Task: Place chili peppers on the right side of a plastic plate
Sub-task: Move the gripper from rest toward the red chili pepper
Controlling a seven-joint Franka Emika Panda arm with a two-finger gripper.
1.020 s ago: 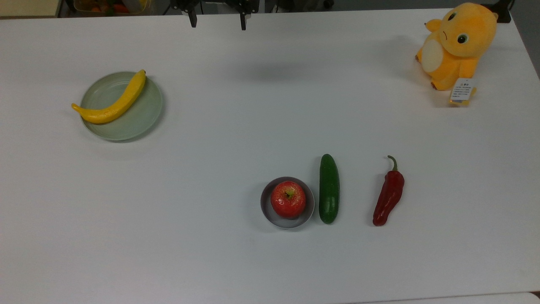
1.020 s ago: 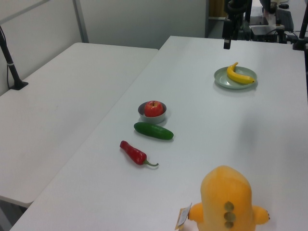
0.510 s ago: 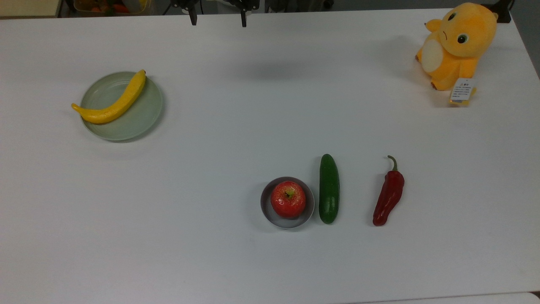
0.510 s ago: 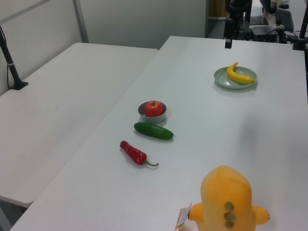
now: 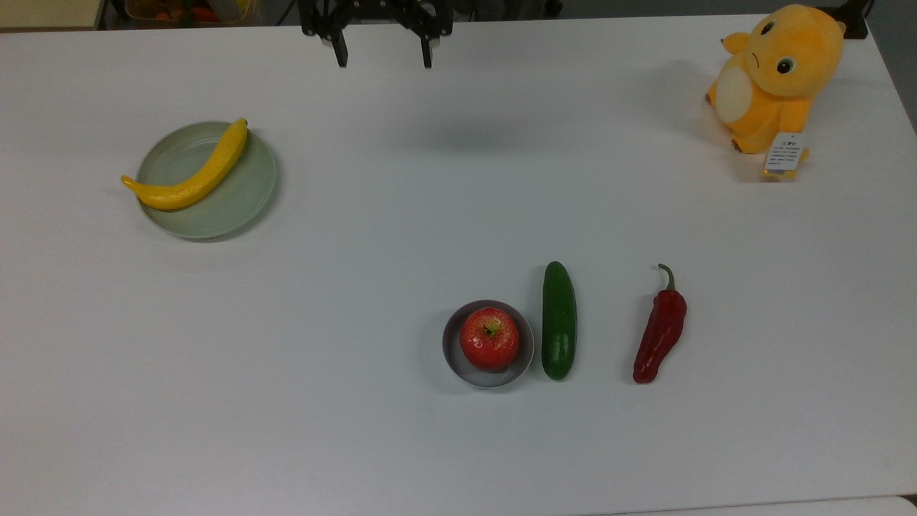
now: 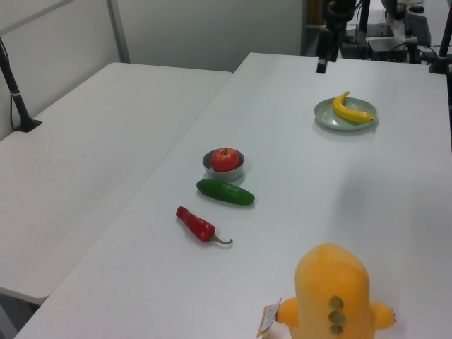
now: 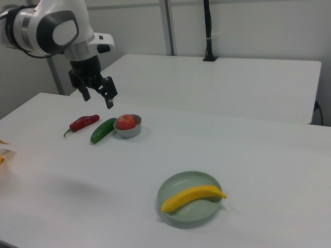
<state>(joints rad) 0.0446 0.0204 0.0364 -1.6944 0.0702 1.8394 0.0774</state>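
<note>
The dark red chili pepper lies on the white table with its green stem curving off one end, right of the cucumber in the top view. The pale green plate sits far off at the top view's left, with a yellow banana across it. My gripper hangs open and empty high over the table's far edge, well apart from both pepper and plate. Its two fingers stand wide apart.
A dark green cucumber lies between the pepper and a grey bowl holding a red apple. An orange plush toy sits at the top view's upper right corner. Bare table stretches between the plate and the bowl.
My gripper has come forward from the table's far edge and slightly to the top view's right, showing more of its fingers. The objects on the table have stayed put.
</note>
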